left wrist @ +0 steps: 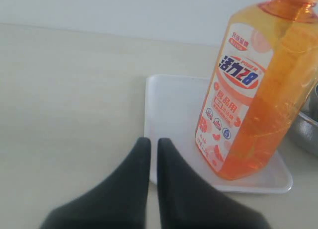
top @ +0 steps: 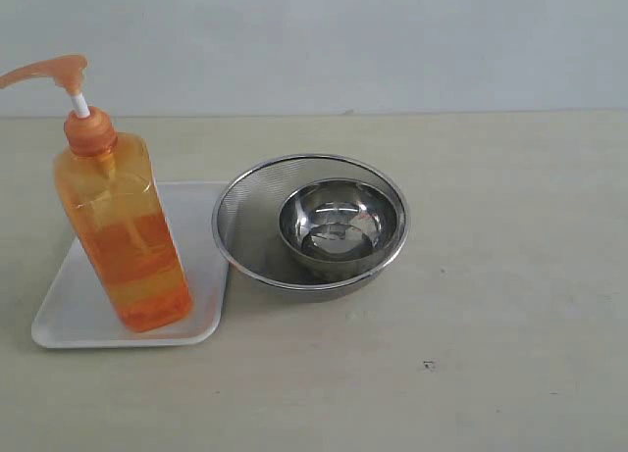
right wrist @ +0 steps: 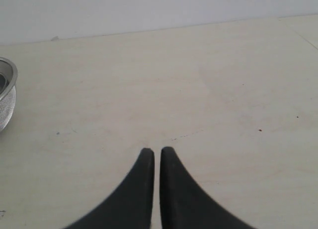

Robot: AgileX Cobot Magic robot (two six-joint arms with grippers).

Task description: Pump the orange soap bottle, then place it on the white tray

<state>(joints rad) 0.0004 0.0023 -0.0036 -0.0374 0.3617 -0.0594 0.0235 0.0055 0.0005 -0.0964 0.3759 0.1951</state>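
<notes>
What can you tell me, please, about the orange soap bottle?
The tall, rectangular, clear-orange plastic soap bottle stands on its base on the flat white rectangular tray, touching nothing else. It has an orange pump head on a white stem, a white label with red and blue print, and looks partly full.

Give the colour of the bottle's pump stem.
The stem is white; the exterior view shows it best.

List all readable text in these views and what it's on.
"活力28": large blue print on the white label of the orange soap bottle.
"POWER": small, just above it.
"食品用": red, below it.
Remaining label print: too small to read.
No text on the white tray, strainer or bowl.
</notes>
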